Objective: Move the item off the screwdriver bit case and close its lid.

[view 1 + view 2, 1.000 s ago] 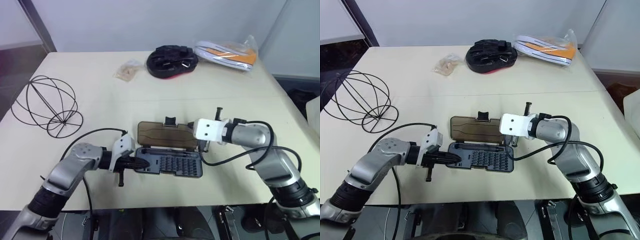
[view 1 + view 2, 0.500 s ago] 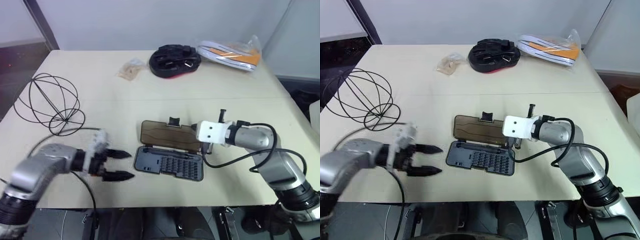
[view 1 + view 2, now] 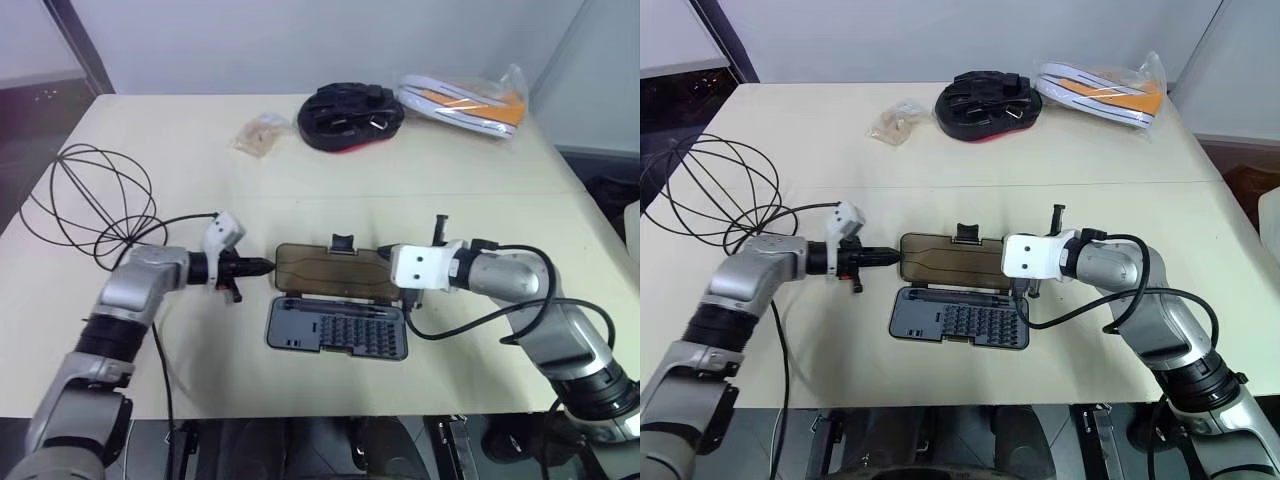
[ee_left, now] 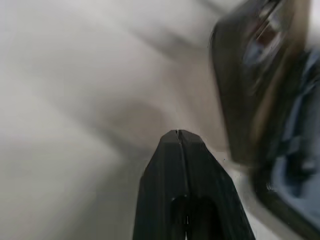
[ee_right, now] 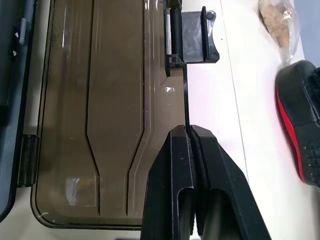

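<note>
R gripper (image 5: 191, 131) pinches lid (image 3: 330, 272) edge (by latch tab); L gripper (image 3: 262, 266) closed, empty, tip at lid's end. One case (image 3: 338, 330), one wire ball (image 3: 92, 205).

I count one wire ball (image 3: 90, 205), one open bit case (image 3: 337, 328), one black strap bundle (image 3: 350, 118), two plastic bags (image 3: 462, 100), two grippers (image 3: 268, 266)

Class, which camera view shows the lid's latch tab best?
The right wrist view: the latch tab is large and sharp on the lid's long edge. Both eye views show it only as a small black nub; the left wrist view blurs the lid.
</note>
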Action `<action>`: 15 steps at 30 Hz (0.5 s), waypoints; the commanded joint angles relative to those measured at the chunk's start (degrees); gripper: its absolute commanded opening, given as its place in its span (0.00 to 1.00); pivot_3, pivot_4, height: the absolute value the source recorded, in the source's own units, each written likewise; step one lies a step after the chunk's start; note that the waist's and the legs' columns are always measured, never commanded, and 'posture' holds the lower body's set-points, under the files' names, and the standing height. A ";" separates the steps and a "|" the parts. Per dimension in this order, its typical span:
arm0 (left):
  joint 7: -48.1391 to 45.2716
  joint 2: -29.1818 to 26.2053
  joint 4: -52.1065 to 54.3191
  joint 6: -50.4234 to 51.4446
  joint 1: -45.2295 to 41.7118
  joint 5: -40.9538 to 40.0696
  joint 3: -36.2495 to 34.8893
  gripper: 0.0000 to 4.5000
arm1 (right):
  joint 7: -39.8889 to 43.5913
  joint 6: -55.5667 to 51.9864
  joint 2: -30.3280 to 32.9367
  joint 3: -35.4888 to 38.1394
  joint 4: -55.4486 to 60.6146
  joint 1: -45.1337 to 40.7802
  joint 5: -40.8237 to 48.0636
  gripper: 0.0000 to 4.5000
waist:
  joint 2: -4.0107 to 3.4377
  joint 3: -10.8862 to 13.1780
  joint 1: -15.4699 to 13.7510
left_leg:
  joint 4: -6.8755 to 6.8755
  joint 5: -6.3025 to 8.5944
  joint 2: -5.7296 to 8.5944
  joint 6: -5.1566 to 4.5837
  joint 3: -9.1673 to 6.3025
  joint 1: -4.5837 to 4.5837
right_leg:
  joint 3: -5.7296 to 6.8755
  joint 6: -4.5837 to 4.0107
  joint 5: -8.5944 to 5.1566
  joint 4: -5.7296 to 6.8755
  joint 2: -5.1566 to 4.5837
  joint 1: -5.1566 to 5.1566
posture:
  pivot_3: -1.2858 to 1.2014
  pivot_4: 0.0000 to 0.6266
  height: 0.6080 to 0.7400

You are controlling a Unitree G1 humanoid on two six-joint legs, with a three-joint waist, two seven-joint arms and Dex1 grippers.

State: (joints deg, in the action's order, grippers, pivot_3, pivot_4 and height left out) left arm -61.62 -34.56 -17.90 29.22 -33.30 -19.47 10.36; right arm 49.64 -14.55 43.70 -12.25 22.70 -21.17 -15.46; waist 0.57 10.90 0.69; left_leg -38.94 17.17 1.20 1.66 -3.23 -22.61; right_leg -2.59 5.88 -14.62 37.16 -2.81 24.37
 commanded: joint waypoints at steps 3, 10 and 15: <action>1.50 4.34 -7.06 -7.35 -4.56 3.73 -0.90 0.01 | -0.70 1.15 0.34 1.22 3.12 -0.39 -0.14 0.00 | 0.00 0.00 -0.06 | -0.02 0.00 0.02 -0.01 0.00 0.01 | 0.00 0.01 0.00 -0.01 -0.02 -0.05 | 0.52 0.24 1.00; -1.44 7.24 -5.33 -5.07 -6.01 1.09 -2.80 0.01 | -0.67 1.22 0.73 1.45 3.38 -0.05 -0.21 0.00 | 0.00 0.00 0.13 | -0.02 0.01 0.03 -0.02 0.00 0.00 | 0.01 0.01 0.00 -0.02 -0.01 -0.05 | 0.52 0.24 1.00; -2.27 7.78 -3.33 -3.58 -5.43 0.99 -2.92 0.01 | -0.78 0.78 0.92 1.96 3.76 0.41 -0.11 0.00 | 0.00 0.00 0.12 | -0.02 0.01 0.02 -0.02 -0.01 0.01 | 0.01 0.01 0.00 0.00 0.02 -0.05 | 0.52 0.24 1.00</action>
State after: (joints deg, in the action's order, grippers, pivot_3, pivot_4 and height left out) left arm -63.29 -26.87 -23.59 25.45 -38.41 -17.03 8.68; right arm 49.38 -14.13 44.01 -12.17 23.65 -20.68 -15.53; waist 0.57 10.90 0.80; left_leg -38.97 17.18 1.22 1.65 -3.23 -22.60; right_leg -2.58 5.90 -14.62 37.16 -2.79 24.32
